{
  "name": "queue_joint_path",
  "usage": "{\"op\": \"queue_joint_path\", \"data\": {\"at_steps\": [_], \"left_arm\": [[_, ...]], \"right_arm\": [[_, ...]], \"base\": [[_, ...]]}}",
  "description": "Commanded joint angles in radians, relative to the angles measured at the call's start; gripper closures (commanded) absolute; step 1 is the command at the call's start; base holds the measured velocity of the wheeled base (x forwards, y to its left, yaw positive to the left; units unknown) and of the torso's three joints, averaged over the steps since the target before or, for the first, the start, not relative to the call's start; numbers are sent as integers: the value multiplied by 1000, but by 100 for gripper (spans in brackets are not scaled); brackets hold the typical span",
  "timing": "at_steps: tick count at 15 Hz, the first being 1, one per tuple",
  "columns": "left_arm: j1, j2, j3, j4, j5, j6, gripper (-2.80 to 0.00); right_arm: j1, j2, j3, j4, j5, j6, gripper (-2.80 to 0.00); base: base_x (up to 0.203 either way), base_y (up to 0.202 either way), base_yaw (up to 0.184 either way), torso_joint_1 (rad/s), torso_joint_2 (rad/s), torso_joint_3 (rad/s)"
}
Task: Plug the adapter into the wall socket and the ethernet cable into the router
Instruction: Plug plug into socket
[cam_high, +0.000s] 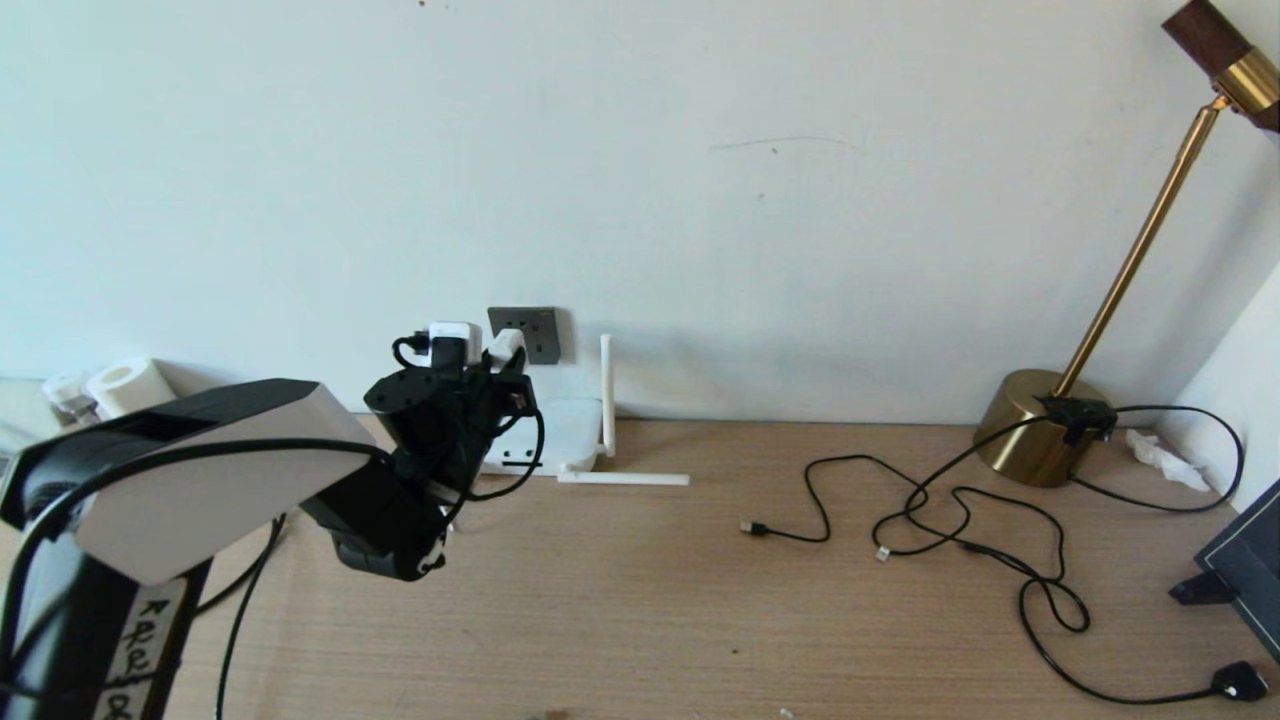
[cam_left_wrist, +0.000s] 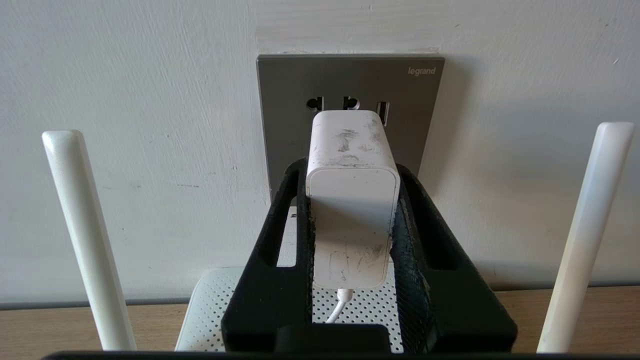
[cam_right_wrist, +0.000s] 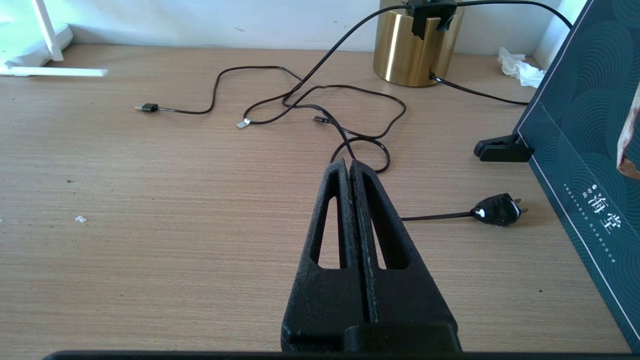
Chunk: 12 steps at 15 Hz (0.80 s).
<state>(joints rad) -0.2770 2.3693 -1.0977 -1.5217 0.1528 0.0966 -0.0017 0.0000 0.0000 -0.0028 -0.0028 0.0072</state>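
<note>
Gripping the adapter (cam_left_wrist: 350, 200) between both black fingers (cam_left_wrist: 280, 250), the left gripper (cam_left_wrist: 350, 175) sat right up at the wall socket (cam_left_wrist: 295, 115), above the router (cam_left_wrist: 210, 310). Adapter's front end looked pressed against the dark grey plate, just below the row of pin holes; couldn't tell whether its pins were seated. Thin white cord (cam_left_wrist: 340, 305) hung from the adapter's rear, down over the router's perforated top. Two of the router's white antennas (cam_left_wrist: 85, 235) stood upright on either side of the gripper in the left wrist view.

In the head view, left gripper (cam_high: 490, 365) w/ adapter (cam_high: 505, 345) was at the socket (cam_high: 535, 330) on the wall, router (cam_high: 570, 435) on the desk (cam_high: 640, 600) directly beneath, against the wall. One antenna stood upright by the router's right side, another lay flat on the desk pointing right.

Right gripper (cam_right_wrist: 349, 167) was closed tight, fingers touching, holding nothing, over bare desk well apart from the router; not visible in the head view.

Thin black cables (cam_high: 950, 520) lay looped on the desk's right half, near the brass lamp (cam_high: 1040, 425), w/ a small black connector (cam_high: 752, 527) at one loose end and a black plug (cam_high: 1240, 682) at another. Couldn't tell which black lead near the left arm, if any, was the ethernet cable. Dark teal box (cam_right_wrist: 585, 150) stood at far right, crumpled tissue (cam_high: 1160, 455) beside the lamp base, paper roll (cam_high: 125, 385) at far left.
</note>
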Motion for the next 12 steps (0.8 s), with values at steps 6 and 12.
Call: {"op": "queue_joint_path", "data": {"at_steps": [6,12], "left_arm": [[8,38,-52,-8,-1,0,0],[9,64,-93,-8,-2,9,0]], "right_arm": [[0,0,0,0,0,0,0],[0,0,0,0,0,0,0]], "base": [[0,0,0,0,0,0],[0,0,0,0,0,0]]}}
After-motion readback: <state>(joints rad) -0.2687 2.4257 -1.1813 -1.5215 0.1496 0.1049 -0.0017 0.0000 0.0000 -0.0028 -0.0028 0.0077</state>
